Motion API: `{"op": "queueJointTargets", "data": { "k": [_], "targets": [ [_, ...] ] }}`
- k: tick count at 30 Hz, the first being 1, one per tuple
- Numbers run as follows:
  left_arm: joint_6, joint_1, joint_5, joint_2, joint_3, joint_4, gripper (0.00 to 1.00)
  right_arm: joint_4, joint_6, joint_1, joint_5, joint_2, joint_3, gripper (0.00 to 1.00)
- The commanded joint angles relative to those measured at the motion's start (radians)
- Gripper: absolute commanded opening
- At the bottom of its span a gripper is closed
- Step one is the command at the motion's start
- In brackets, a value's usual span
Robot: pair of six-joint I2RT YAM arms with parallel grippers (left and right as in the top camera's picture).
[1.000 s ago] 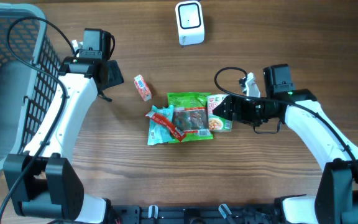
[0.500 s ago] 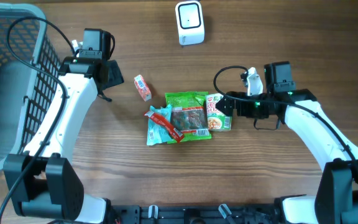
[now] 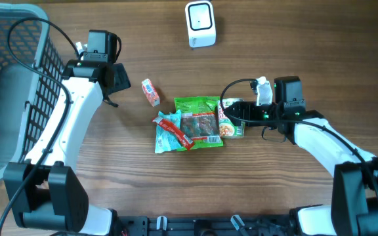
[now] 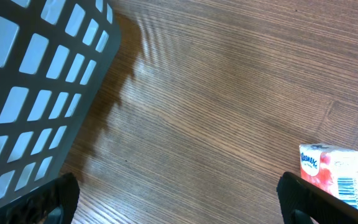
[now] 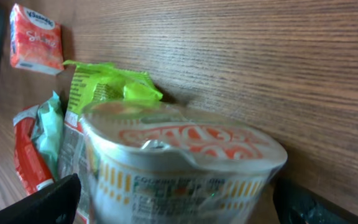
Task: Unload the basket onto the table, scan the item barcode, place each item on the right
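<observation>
Reaching for the instant noodle cup [image 5: 185, 155], the right gripper [image 5: 185, 200] is holding its jaws wide apart, one finger on each side of the cup, and is not yet clamping it. The cup is lying, as it seems, on its side on the wooden table [image 3: 294, 39], touching the right edge of the green snack bag [image 3: 199, 115]. A red and teal packet [image 3: 170, 131] is lying against the left side of this bag, and a small tissue pack [image 3: 150, 92] is lying near the bag's upper left corner, apart from it. The white barcode scanner [image 3: 200, 24] is standing well apart from the bag, toward the far edge of the table.

I am judging that the task is only beginning: nothing is lifted, and no barcode is facing the scanner. Closing on the cup, carrying it to the scanner and turning the barcode to it are all remaining.

The left gripper [image 4: 179, 199] is waiting far to the left of the bag, beside the grey basket [image 3: 44, 78], with its jaws apart and empty.

Compared with one second ago, the right gripper is now standing closer to the bag and more squarely around the cup, and its wrist has turned. The left arm and the lying items are looking unchanged.
</observation>
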Motion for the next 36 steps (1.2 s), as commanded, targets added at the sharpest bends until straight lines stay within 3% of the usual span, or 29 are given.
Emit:
{"op": "queueJointTargets", "data": {
  "k": [1, 5, 9, 15, 23, 27, 28, 31, 36],
  "targets": [
    [0.012, 0.003, -0.013, -0.005, -0.001, 0.0, 1.0, 0.043, 0.04, 0.015, -0.002, 0.06, -0.008, 0.94],
    [0.012, 0.003, -0.013, -0.006, -0.001, 0.001, 1.0, 0.044, 0.054, -0.003, -0.002, 0.029, -0.007, 0.68],
    [0.012, 0.003, -0.013, -0.006, -0.001, 0.001, 1.0, -0.039, 0.072, -0.041, 0.05, -0.112, -0.007, 0.67],
    [0.012, 0.003, -0.013, -0.006, -0.001, 0.001, 1.0, -0.251, 0.091, -0.041, 0.362, -0.329, -0.007, 0.7],
    [0.012, 0.003, -0.013, -0.005, -0.001, 0.001, 1.0, -0.362, 0.282, 0.063, 0.649, -0.244, -0.007, 0.68],
    [0.012, 0.003, -0.013, -0.006, -0.001, 0.001, 1.0, -0.362, 0.391, 0.166, 0.732, -0.191, -0.007, 0.71],
    [0.012, 0.003, -0.013, -0.006, -0.001, 0.001, 1.0, -0.356, 0.4, 0.19, 0.732, -0.185, -0.007, 0.78],
    [0.012, 0.003, -0.013, -0.005, -0.001, 0.001, 1.0, -0.37, 0.398, 0.229, 0.727, -0.184, 0.011, 0.93],
    [0.012, 0.003, -0.013, -0.006, -0.001, 0.001, 1.0, -0.491, 0.348, 0.228, 0.613, -0.187, 0.126, 0.98]
  ]
}}
